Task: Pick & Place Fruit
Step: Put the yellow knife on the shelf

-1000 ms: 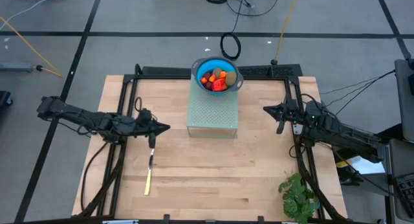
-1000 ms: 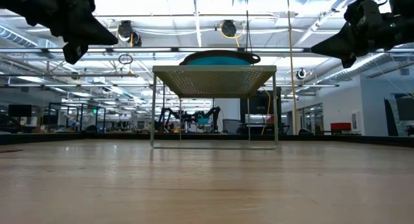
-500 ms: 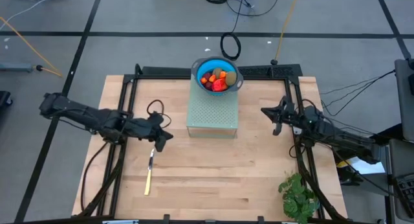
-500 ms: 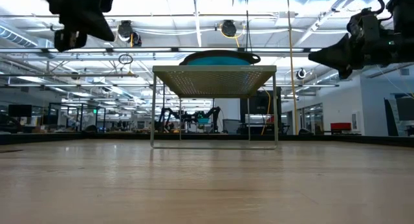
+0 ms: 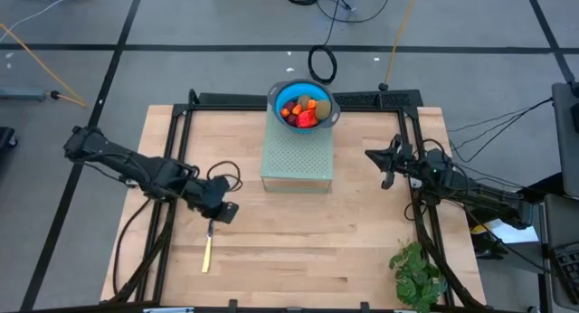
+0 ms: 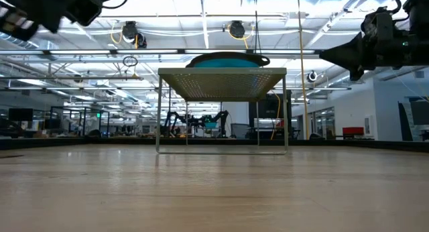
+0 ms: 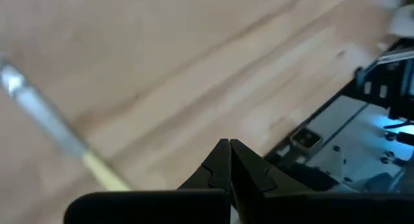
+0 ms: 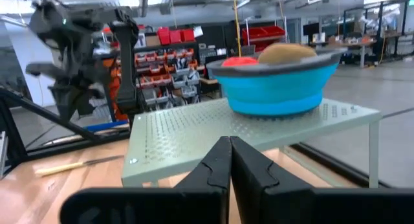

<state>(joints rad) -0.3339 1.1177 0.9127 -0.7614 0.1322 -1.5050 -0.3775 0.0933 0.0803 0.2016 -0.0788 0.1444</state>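
The fruit (image 5: 302, 109) lies heaped in a blue bowl (image 5: 283, 89): orange, red and brownish-olive pieces. The bowl stands on the far end of a pale green perforated rack (image 5: 297, 159). The right wrist view shows a red piece (image 8: 239, 60) and a brown piece (image 8: 285, 52) above the bowl's rim. My left gripper (image 5: 228, 211) is shut and empty. It is tipped downward above the blade end of a yellow-handled knife (image 7: 48, 128), left of the rack. My right gripper (image 5: 371, 155) is shut and empty, held level in the air right of the rack, pointing at it.
The knife (image 5: 209, 242) lies on the wooden table (image 5: 298, 250), near and left of the rack. A leafy green plant (image 5: 416, 275) stands at the near right corner. Black frame rails (image 5: 181, 132) run along the table's sides. Bare wood spans the middle and near part.
My left gripper has swung toward the table's near edge and sunk a little. It has rolled and tipped from level to pointing downward over the knife's blade end. My right gripper has sunk slightly and then held still. Both have stayed shut.
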